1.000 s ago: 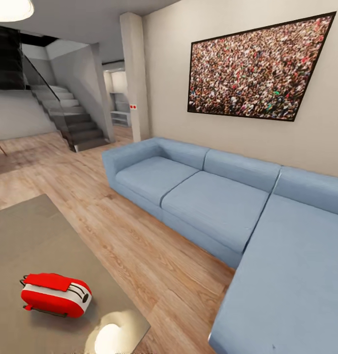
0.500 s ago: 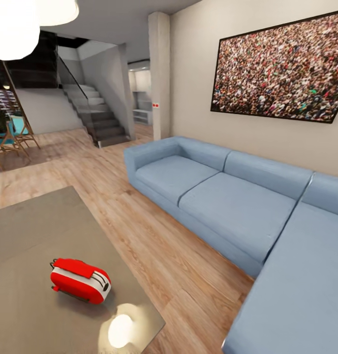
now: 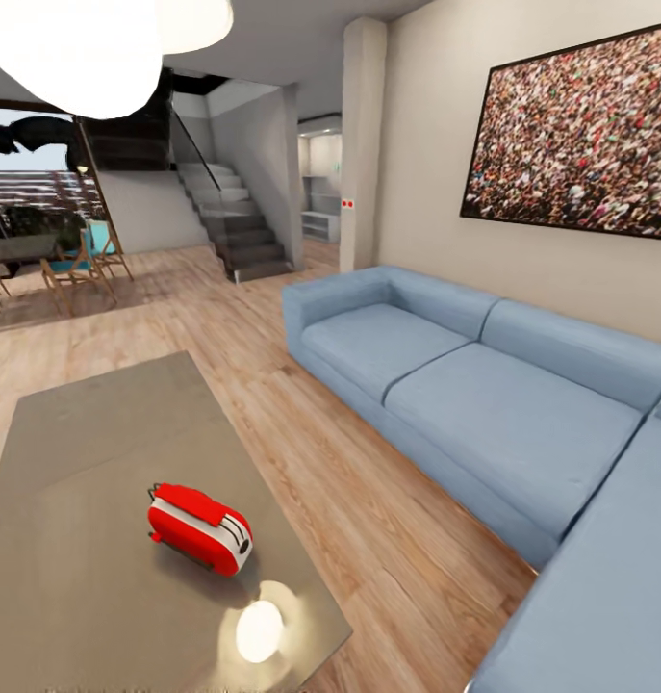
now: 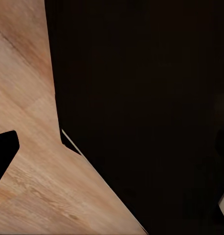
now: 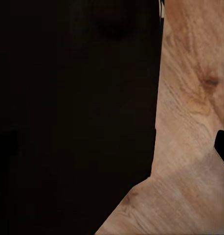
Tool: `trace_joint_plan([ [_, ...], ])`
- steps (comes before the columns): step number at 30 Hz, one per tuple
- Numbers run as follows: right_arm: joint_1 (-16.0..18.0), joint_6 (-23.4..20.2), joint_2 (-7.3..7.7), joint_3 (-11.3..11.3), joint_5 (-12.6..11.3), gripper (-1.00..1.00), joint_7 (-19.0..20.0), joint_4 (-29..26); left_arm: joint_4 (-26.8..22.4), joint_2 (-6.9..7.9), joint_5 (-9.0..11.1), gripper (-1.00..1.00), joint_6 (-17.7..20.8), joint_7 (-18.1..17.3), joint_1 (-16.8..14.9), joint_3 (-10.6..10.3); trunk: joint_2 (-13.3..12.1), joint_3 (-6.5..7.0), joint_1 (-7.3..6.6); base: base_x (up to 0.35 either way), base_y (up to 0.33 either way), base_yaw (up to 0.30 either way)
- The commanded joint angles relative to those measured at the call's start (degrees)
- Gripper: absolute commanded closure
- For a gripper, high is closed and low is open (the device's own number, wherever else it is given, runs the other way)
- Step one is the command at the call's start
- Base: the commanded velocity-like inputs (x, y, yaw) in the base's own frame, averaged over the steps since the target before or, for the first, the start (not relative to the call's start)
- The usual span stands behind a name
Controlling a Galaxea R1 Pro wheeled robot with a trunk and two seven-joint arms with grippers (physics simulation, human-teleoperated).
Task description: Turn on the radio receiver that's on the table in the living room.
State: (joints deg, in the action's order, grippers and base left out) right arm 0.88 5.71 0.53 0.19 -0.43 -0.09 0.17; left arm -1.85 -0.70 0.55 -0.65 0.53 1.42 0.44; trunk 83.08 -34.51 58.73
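The red radio receiver (image 3: 199, 527) lies on the near right part of the long grey-brown table (image 3: 89, 452) in the head view, with its white trim and slatted end turned toward the sofa. Nothing touches it. In the left wrist view a dark fingertip (image 4: 3, 155) hangs over the wood plank floor (image 4: 29, 98), beside a large black shape. In the right wrist view another dark fingertip (image 5: 223, 147) pokes in over the floor (image 5: 190, 122). Neither view lets me judge how the jaws stand.
A blue L-shaped sofa (image 3: 484, 404) runs along the right wall under a crowd-pattern picture (image 3: 580, 135). A strip of plank floor (image 3: 368, 520) separates it from the table. A staircase (image 3: 239, 236), a pillar (image 3: 364, 144) and wooden chairs (image 3: 75, 274) stand at the back.
The head camera has turned left, so the whole picture slid right. The chairs and window came into view. The radio rests at the same spot on the table.
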Motion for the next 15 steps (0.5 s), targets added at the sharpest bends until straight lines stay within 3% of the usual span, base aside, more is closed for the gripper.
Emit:
trace_joint_plan([
  [1, 0.0, 0.0, 0.0, 0.0, 0.0, -1.0, 0.0, 0.0, 0.0, 0.0, -0.01, -1.0, -0.02, 0.0, 0.0, 0.0, 0.0, -0.03, 0.0, 0.0, 0.0, 0.268],
  [15, 0.0, 0.0, 0.0, 0.0, 0.02, -1.0, 0.0, -0.01, 0.0, -0.09, 0.06, -1.0, 0.03, 0.0, -0.01, 0.09, 0.0, -0.39, 0.0, 0.0, 0.0, 0.269],
])
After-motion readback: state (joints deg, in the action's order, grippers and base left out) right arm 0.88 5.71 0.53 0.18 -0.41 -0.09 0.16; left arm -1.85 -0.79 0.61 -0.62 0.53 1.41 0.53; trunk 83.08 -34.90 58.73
